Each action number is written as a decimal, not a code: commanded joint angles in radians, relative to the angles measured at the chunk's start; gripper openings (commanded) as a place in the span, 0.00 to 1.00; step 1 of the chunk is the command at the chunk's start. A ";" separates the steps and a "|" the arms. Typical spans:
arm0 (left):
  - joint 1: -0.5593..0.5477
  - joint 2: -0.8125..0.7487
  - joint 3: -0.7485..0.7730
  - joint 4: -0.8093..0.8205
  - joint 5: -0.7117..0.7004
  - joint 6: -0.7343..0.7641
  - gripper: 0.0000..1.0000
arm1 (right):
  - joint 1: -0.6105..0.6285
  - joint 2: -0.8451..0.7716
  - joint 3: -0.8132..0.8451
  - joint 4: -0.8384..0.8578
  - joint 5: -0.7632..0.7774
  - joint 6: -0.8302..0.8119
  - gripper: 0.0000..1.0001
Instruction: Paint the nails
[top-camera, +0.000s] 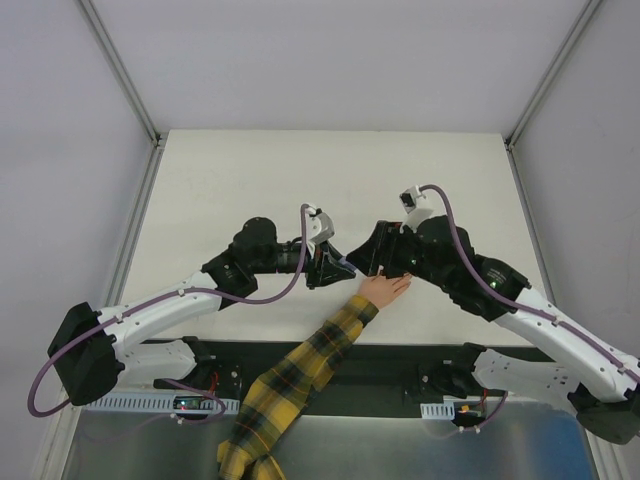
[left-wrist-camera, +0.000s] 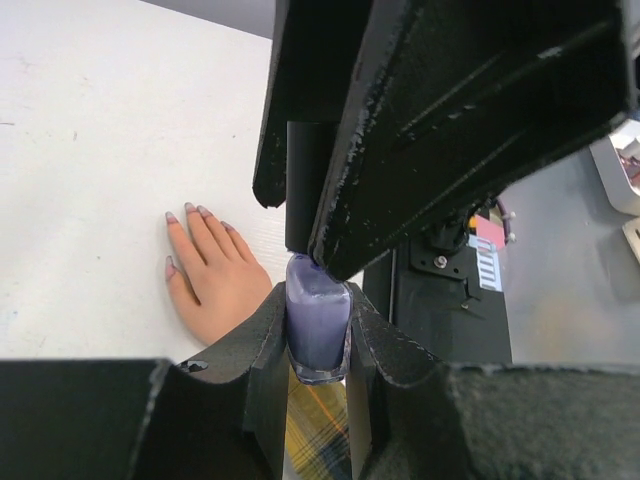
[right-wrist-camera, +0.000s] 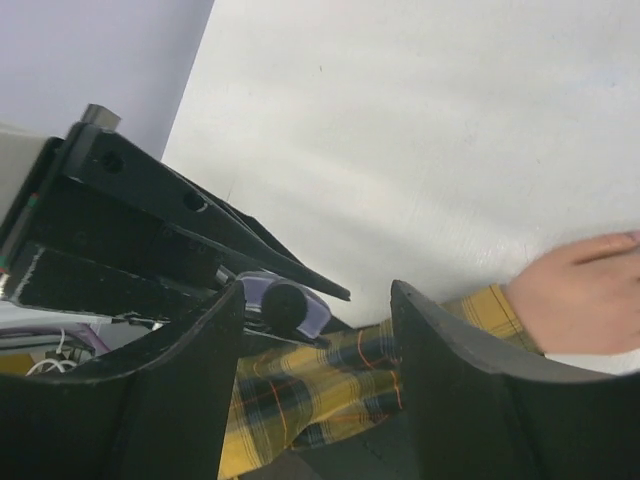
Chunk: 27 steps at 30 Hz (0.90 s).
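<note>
A small peach hand (left-wrist-camera: 215, 275) lies palm down on the white table, with a yellow-and-black plaid sleeve (top-camera: 300, 375) behind it. Its nails (left-wrist-camera: 190, 209) look pale mauve. My left gripper (left-wrist-camera: 318, 300) is shut on a small purple bottle (left-wrist-camera: 318, 330) with a dark cap (left-wrist-camera: 303, 185) and holds it above the sleeve, just left of the wrist (top-camera: 335, 267). My right gripper (right-wrist-camera: 318, 290) is open, its jaws straddling the cap (right-wrist-camera: 284, 304), which sits near one finger. In the top view the right gripper (top-camera: 368, 262) meets the left one just beyond the hand (top-camera: 387, 289).
The white table (top-camera: 330, 180) stretches beyond the grippers, framed by grey walls and rails. The arm bases and a dark mounting strip (top-camera: 400, 365) lie along the near edge, on both sides of the sleeve.
</note>
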 joint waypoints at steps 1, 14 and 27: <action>-0.010 -0.028 0.009 0.063 -0.081 -0.040 0.00 | 0.054 0.011 0.006 0.180 0.172 -0.026 0.61; -0.008 -0.062 -0.005 0.046 -0.143 -0.017 0.00 | 0.095 0.104 0.071 0.127 0.239 0.003 0.25; -0.010 -0.057 0.001 0.040 -0.138 -0.032 0.44 | 0.106 0.092 0.082 0.076 0.267 -0.015 0.01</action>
